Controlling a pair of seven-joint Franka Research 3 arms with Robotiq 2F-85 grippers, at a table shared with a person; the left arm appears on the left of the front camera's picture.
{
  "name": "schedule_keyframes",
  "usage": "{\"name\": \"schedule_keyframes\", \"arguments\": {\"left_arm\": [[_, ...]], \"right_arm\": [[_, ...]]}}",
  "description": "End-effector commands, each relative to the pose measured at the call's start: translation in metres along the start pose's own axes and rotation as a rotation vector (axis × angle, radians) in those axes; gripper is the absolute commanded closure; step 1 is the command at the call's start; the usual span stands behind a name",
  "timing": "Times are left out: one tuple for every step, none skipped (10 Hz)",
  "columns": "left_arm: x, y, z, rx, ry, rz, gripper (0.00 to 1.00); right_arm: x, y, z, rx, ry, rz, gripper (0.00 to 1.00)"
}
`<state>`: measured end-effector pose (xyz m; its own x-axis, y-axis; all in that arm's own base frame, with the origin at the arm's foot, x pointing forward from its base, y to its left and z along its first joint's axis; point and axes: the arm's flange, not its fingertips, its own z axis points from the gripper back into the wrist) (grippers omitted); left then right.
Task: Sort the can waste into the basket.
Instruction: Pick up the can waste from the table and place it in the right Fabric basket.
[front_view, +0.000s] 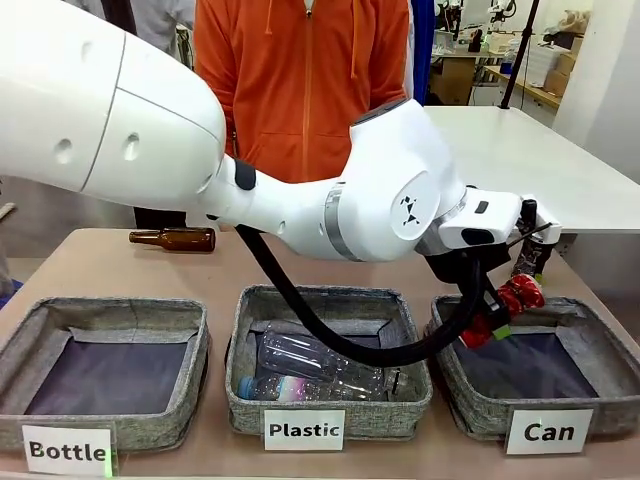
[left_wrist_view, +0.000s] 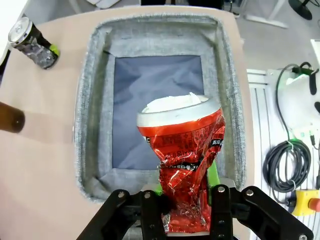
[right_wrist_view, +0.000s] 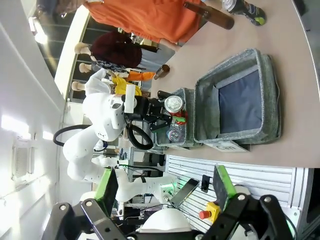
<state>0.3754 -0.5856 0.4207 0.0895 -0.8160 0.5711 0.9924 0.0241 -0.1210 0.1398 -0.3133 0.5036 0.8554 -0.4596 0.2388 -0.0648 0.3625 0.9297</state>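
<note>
The crushed red can (front_view: 512, 300) (left_wrist_view: 182, 150) hangs tilted over the back left part of the grey basket labelled "Can" (front_view: 592, 330) (left_wrist_view: 92, 100) (right_wrist_view: 272, 100). My left gripper (front_view: 495, 320) (left_wrist_view: 182, 205), reaching across from the left, is shut on the can's lower end. The basket's dark lining lies bare beneath it. A dark can with a silver top (front_view: 531, 255) (left_wrist_view: 32, 44) (right_wrist_view: 245, 7) stands on the table just behind the basket. My right gripper (right_wrist_view: 165, 192) is open and holds nothing, well off to the side of the basket.
The "Plastic" basket (front_view: 250, 330) in the middle holds clear plastic bottles. The "Bottle" basket (front_view: 110, 312) stands at the left. A brown glass bottle (front_view: 175, 238) (left_wrist_view: 10, 117) lies at the back left. A person in an orange jacket (front_view: 300, 80) stands at the far side.
</note>
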Motion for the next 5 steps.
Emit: {"name": "schedule_keyframes", "arguments": {"left_arm": [[0.0104, -0.0007, -0.0031, 0.001, -0.015, 0.017, 0.58], [0.0124, 0.0014, -0.0027, -0.008, -0.016, 0.018, 0.17], [0.0136, 0.0016, -0.0011, -0.002, -0.029, 0.02, 0.01], [0.0135, 0.002, 0.0, -0.003, -0.032, 0.021, 0.12], [0.0136, 0.0025, -0.0006, -0.006, -0.031, 0.024, 0.0]], "right_arm": [[-0.0029, 0.0044, -0.0002, 0.012, -0.01, -0.005, 0.0], [-0.0029, 0.0044, -0.0002, 0.012, -0.01, -0.005, 0.0], [-0.0029, 0.0044, -0.0002, 0.012, -0.01, -0.005, 0.0], [-0.0029, 0.0044, -0.0002, 0.012, -0.01, -0.005, 0.0], [-0.0029, 0.0044, -0.0002, 0.012, -0.01, -0.005, 0.0]]}}
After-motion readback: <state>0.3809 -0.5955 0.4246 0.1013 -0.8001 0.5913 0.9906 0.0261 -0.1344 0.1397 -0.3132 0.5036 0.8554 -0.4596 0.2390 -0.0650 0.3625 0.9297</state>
